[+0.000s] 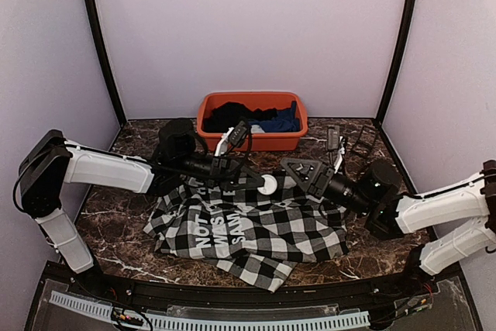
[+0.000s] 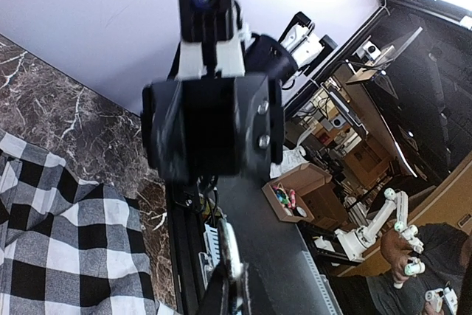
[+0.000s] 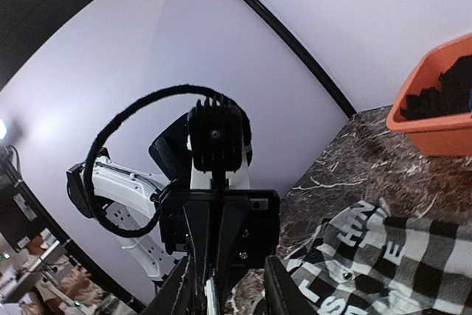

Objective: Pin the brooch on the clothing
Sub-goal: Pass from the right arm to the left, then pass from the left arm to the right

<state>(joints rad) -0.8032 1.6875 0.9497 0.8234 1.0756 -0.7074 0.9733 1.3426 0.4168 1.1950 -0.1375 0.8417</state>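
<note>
1. Top external view. The clothing [image 1: 263,226], a black-and-white checked shirt with a black panel of white block letters, lies rumpled on the dark marbled table [image 1: 116,215], in front of the arm bases. Both arms reach in over its far edge and meet there. The brooch [image 1: 267,184], a small white disc, sits between the two gripper tips, above the shirt's upper edge. The left gripper [image 1: 256,182] has its tips at the disc. The right gripper [image 1: 285,179] stands just beside the disc on the other side. Behind them, an orange bin [image 1: 252,141] holds a black garment [image 1: 232,114] and a blue garment [image 1: 283,122].

2. Left wrist view. The left fingers converge at the bottom edge with no gap between them; the jaws are closed. A thin pale edge shows at their tips, taken to be the brooch seen edge-on. The right gripper's body and its camera face this lens from close by. Checked cloth fills the lower left, on the marbled surface.

3. Right wrist view. The right fingers stand apart at the bottom edge, the jaws partly open, with the left gripper's narrow tip reaching in between them. Whether they touch anything cannot be told. The lettered panel and checks lie at the lower right; the bin's corner shows at the right edge.
</note>
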